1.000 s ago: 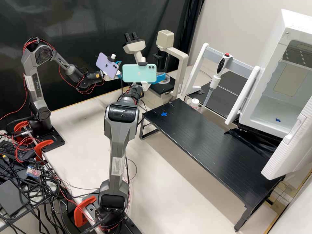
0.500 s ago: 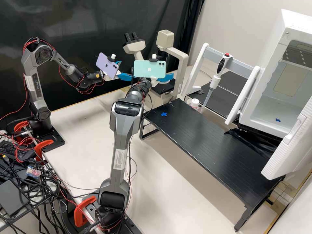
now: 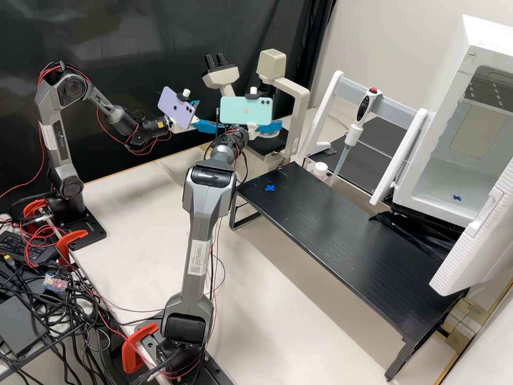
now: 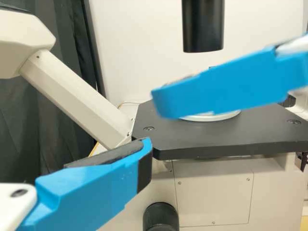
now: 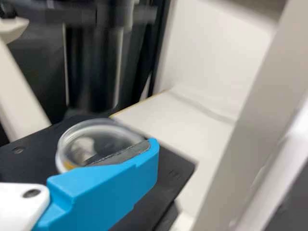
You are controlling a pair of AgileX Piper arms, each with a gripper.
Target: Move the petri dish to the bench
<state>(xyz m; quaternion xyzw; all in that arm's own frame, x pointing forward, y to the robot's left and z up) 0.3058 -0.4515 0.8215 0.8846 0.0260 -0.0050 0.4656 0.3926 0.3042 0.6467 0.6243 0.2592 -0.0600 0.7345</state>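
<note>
High view: a pale bench (image 3: 278,305) runs under both arms, with a dark curtain (image 3: 123,37) behind and a low black shelf (image 3: 342,235) to the right. The microscope (image 3: 297,101) stands near the curtain. The dish (image 5: 103,129) is round and clear, with no long axis, and seems to sit flat on the microscope's black stage (image 4: 221,137), rim level with it. The right gripper (image 3: 270,128) is at the dish, its fingers spread; in the right wrist view one finger crosses the near rim. The left gripper (image 3: 211,115) is also spread, short of the stage. For room, the upright column (image 5: 255,115) rises just beside the stage on one side; beyond the stage edge lies pale bench, and more stretches between the right arm (image 3: 200,235) and the shelf.
</note>
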